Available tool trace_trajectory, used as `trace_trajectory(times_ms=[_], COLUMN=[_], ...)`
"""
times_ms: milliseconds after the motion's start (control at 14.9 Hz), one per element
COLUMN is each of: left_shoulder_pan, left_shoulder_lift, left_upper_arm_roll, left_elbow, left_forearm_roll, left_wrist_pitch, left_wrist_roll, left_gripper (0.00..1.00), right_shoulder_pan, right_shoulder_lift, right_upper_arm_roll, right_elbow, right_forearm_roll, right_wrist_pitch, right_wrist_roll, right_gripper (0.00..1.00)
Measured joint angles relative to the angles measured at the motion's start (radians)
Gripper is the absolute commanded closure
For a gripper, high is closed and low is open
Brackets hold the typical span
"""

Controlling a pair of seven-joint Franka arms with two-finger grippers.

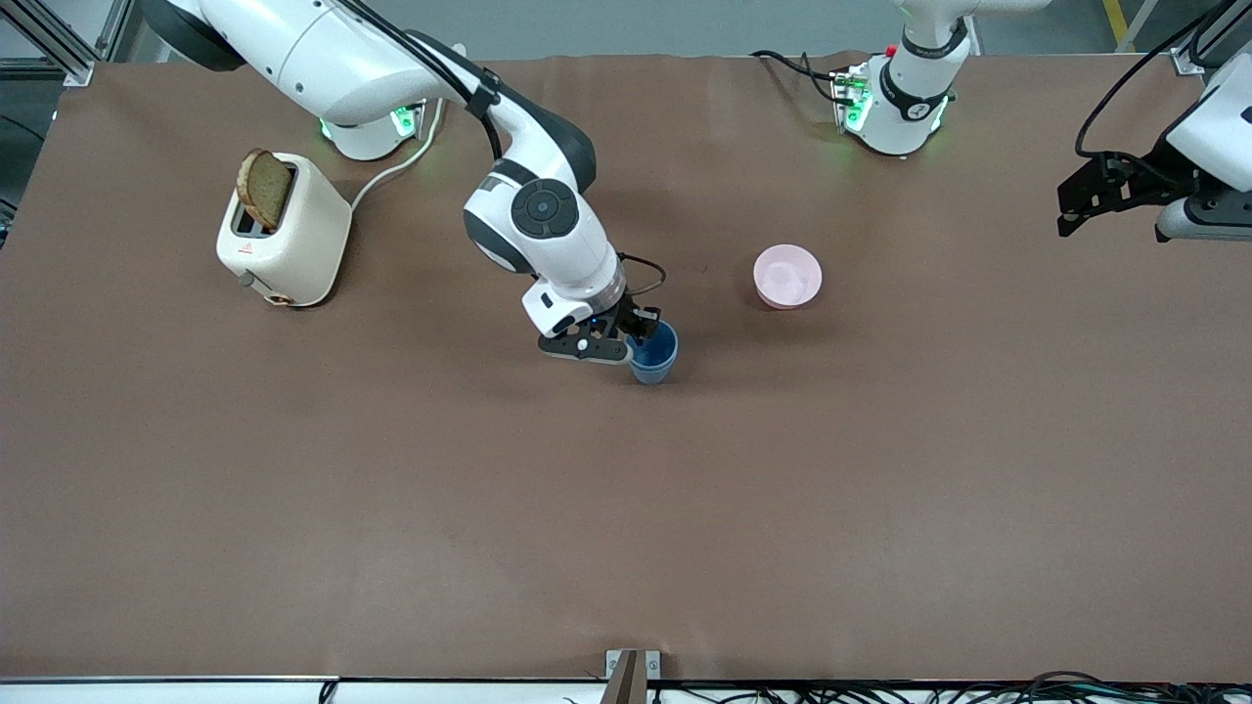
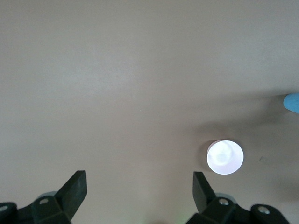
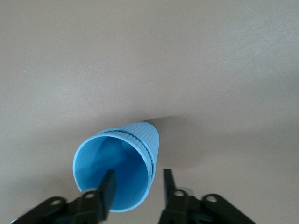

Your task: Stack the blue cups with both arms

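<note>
- Two nested blue cups (image 1: 654, 354) showing, light ribbed plastic, likely stiff; wall is the hold
- Right gripper (image 1: 634, 337) straddles their rim, no longer pinching
- Left gripper (image 1: 1081, 203) waits, fingers apart, pink bowl (image 1: 786, 277) at its nine o'clock

Two nested blue cups (image 1: 654, 358), one pink bowl (image 1: 787, 277), one toaster (image 1: 285, 233).

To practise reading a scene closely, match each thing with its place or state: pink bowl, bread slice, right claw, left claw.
Things:
1. pink bowl
2. bread slice
3. right claw
4. left claw

Places or states:
A. open, straddling the blue cups' rim, one finger inside
B. standing in the toaster's slot
C. wide open, waiting in the air at the left arm's end of the table
D. on the table, farther from the front camera than the blue cups

Pairs: 1-D, 2-B, 3-A, 4-C
</note>
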Motion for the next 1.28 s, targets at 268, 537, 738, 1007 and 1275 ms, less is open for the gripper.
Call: trace_trajectory(times_ms=[268, 537, 738, 1007, 1275], left_shoulder_pan=[0.0, 0.0, 0.0, 0.0, 0.0], left_shoulder_lift=[0.0, 0.0, 0.0, 0.0, 0.0], left_upper_arm_roll=[0.0, 0.0, 0.0, 0.0, 0.0], left_elbow=[0.0, 0.0, 0.001, 0.001, 0.001], left_forearm_roll=[0.0, 0.0, 0.0, 0.0, 0.0], left_wrist_pitch=[0.001, 0.001, 0.001, 0.001, 0.001], left_wrist_roll=[0.0, 0.0, 0.0, 0.0, 0.0], left_gripper=[0.0, 0.0, 0.0, 0.0, 0.0], right_shoulder_pan=[-0.002, -0.066, -0.15, -0.198, -0.233], right_shoulder_lift=[-0.012, -0.127, -0.246, -0.38, -0.477], right_upper_arm_roll=[-0.001, -0.005, -0.011, -0.18, -0.397], right_elbow=[0.008, 0.049, 0.06, 0.06, 0.056], right_forearm_roll=[-0.001, -0.003, 0.011, 0.128, 0.208], right_wrist_pitch=[0.0, -0.149, -0.336, -0.479, -0.544], right_wrist_roll=[0.0, -0.026, -0.144, -0.456, -0.758], right_gripper=[0.0, 0.0, 0.0, 0.0, 0.0])
